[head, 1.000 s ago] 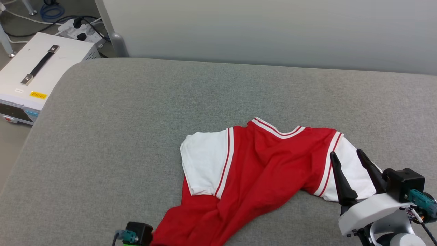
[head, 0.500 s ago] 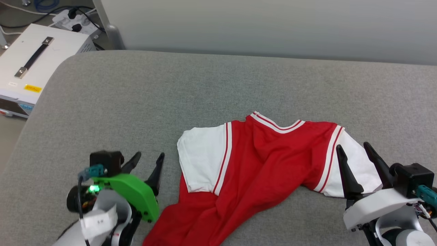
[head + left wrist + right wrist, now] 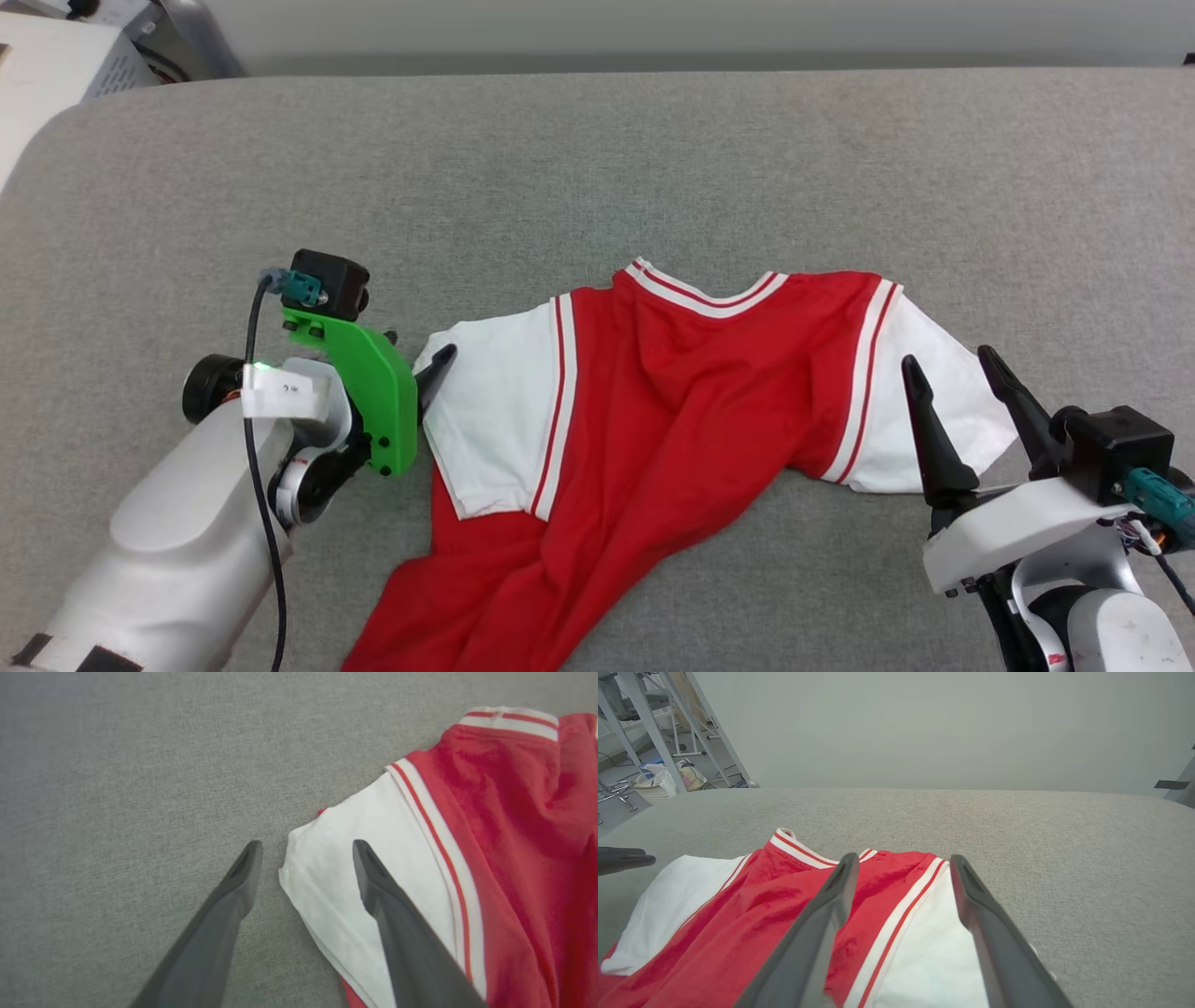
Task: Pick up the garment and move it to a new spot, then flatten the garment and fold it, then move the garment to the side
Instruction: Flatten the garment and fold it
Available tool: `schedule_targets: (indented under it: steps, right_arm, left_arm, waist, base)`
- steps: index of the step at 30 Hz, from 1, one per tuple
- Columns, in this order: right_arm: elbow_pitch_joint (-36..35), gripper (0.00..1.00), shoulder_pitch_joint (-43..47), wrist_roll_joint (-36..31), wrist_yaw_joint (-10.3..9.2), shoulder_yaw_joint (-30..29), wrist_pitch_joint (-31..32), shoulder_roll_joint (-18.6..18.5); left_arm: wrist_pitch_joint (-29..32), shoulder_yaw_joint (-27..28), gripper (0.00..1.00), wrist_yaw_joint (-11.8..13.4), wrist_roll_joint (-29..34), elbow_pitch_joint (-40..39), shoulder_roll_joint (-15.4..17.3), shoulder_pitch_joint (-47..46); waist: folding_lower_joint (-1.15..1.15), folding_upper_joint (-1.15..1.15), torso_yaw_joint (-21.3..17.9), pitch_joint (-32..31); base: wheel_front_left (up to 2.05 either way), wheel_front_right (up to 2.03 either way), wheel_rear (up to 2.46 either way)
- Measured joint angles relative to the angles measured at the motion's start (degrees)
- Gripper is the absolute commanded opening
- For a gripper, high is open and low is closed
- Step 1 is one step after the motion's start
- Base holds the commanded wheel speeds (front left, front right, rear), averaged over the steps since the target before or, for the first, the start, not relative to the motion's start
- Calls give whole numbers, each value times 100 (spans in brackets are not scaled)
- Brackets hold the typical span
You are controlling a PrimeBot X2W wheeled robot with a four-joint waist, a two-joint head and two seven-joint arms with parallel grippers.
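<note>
The garment (image 3: 672, 411) lies crumpled on the grey surface, a red shirt with white sleeves and striped trim, collar pointing away from me. No black characters show on the face that is up. My left gripper (image 3: 415, 353) stands open at the outer edge of the left white sleeve (image 3: 355, 868). In the left wrist view one finger is over the sleeve and the other over bare fabric, the gripper (image 3: 306, 847) straddling the sleeve's edge. My right gripper (image 3: 946, 359) is open by the right sleeve (image 3: 934, 952), holding nothing. In the right wrist view the gripper (image 3: 904, 858) points at the garment (image 3: 784, 905).
The grey padded surface (image 3: 597, 168) runs wide around the shirt, with a rounded edge at the far left. A white box (image 3: 47, 47) sits beyond the upper left corner. A pale wall (image 3: 924, 728) backs the surface; metal frames and a basket (image 3: 649, 784) stand off its left end.
The camera has tilted down. My left arm came up from the lower edge and moved right to the left sleeve's edge, staying open. The right gripper holds its place by the right sleeve.
</note>
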Motion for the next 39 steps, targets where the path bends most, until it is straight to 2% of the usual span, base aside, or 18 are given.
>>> schedule_targets:
  steps: [8,11,12,13,15,19,26,28,30,39]
  right_arm:
    - [133,100,-73,79,0,49,-55,11]
    - [191,100,-116,87,0,100,-98,18]
    - [212,100,-141,100,0,118,-103,23]
    - [224,100,-166,130,0,130,-119,25]
    - [244,100,-186,147,0,132,-148,25]
    - [318,100,-196,178,0,92,-178,27]
    - [448,100,-198,187,0,-154,-169,38]
    - [490,100,-198,197,0,-259,-142,38]
    - [554,100,-194,274,0,-365,-91,38]
    - [1161,100,-157,604,0,-928,380,-20]
  left_arm:
    - [804,-385,100,-457,1,1230,-145,-651]
    - [1274,-446,100,-559,-201,1546,-182,-903]
    - [1495,-495,86,-584,-240,1624,-187,-1021]
    - [1680,-554,47,-601,-246,1669,-203,-1111]
    - [1897,-641,0,-614,-249,1707,-223,-1231]
    - [1770,-815,0,-632,-198,1645,-208,-1273]
    - [311,-851,0,-616,112,1544,-141,-913]
    - [-47,-806,0,-515,172,1470,-140,-779]
    - [-576,-699,0,-301,224,1360,-109,-625]
    - [-1561,-261,0,463,181,560,274,172]
  waist:
    - [0,0,-202,323]
    - [0,0,-245,426]
    - [0,0,-260,457]
    - [0,0,-272,485]
    - [0,0,-290,528]
    - [0,0,-300,557]
    - [0,0,-226,363]
    - [0,0,-194,282]
    - [0,0,-151,186]
    - [0,0,60,-245]
  base:
    - [0,0,0]
    - [0,0,0]
    - [0,0,0]
    - [0,0,0]
    - [0,0,0]
    - [0,0,0]
    - [0,0,0]
    - [0,0,0]
    - [0,0,0]
    - [0,0,0]
